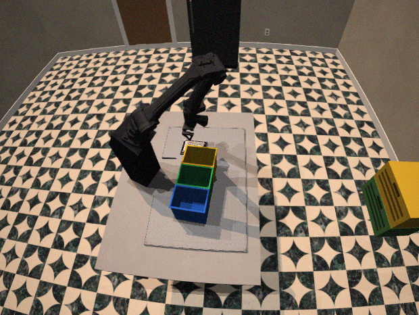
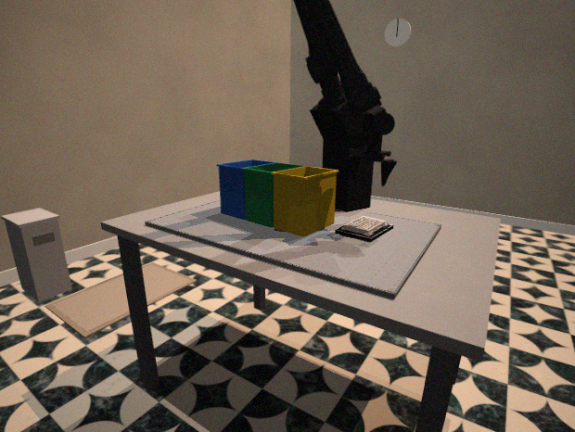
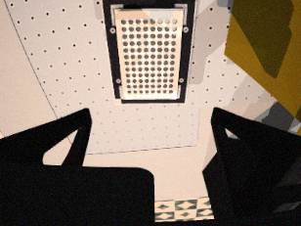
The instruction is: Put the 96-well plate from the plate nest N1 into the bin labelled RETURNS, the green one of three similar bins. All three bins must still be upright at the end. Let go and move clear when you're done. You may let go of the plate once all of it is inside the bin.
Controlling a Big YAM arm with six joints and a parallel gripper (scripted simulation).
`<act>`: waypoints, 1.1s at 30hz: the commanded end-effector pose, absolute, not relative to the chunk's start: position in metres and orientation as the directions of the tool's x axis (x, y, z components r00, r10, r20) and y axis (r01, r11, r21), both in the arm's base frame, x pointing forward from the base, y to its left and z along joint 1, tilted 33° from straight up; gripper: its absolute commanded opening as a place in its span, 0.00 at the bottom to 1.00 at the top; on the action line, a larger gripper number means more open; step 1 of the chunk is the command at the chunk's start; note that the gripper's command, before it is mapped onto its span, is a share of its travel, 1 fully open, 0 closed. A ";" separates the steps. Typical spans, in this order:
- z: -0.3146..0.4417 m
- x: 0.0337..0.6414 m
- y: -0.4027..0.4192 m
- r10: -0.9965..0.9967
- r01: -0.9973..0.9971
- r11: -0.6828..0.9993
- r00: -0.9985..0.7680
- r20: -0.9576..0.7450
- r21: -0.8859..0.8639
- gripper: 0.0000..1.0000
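On the table (image 2: 446, 297), the plate (image 3: 150, 49) lies below the end effector (image 3: 150, 132) (wide open, empty).

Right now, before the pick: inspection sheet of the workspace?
Surface: grey table carrying a perforated grey mat.
Job's things: white 96-well plate seated in its black nest, untouched; green bin upright, mid-row between the blue bin and the yellow bin.
Clutter: nothing seen.
Grippers: black parallel gripper open, holding nothing, above and apart from the plate.
Cables: nothing seen.
Surroundings: grey cabinet, tan floor mat, yellow-green crate, wall clock.
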State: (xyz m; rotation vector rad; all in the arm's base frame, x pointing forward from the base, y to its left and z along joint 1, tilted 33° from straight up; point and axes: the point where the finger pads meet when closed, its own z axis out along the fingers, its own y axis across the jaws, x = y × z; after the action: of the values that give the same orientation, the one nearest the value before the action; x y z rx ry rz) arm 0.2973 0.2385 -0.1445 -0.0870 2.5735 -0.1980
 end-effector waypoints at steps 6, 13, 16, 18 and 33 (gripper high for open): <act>-0.158 0.310 0.237 -0.104 -0.024 0.987 -0.844 -0.527 -0.157 1.00; -0.165 0.314 0.235 -0.104 -0.024 0.987 -0.844 -0.527 -0.157 1.00; -0.169 0.317 0.235 -0.104 -0.024 0.987 -0.844 -0.527 -0.157 1.00; -0.172 0.319 0.234 -0.104 -0.024 0.987 -0.844 -0.527 -0.157 1.00; -0.190 0.330 0.231 -0.104 -0.024 0.987 -0.844 -0.527 -0.158 1.00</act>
State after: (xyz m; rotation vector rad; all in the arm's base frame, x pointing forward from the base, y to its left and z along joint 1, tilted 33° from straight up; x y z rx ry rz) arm 0.3230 0.2333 -0.1845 -0.0887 2.5732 -0.1964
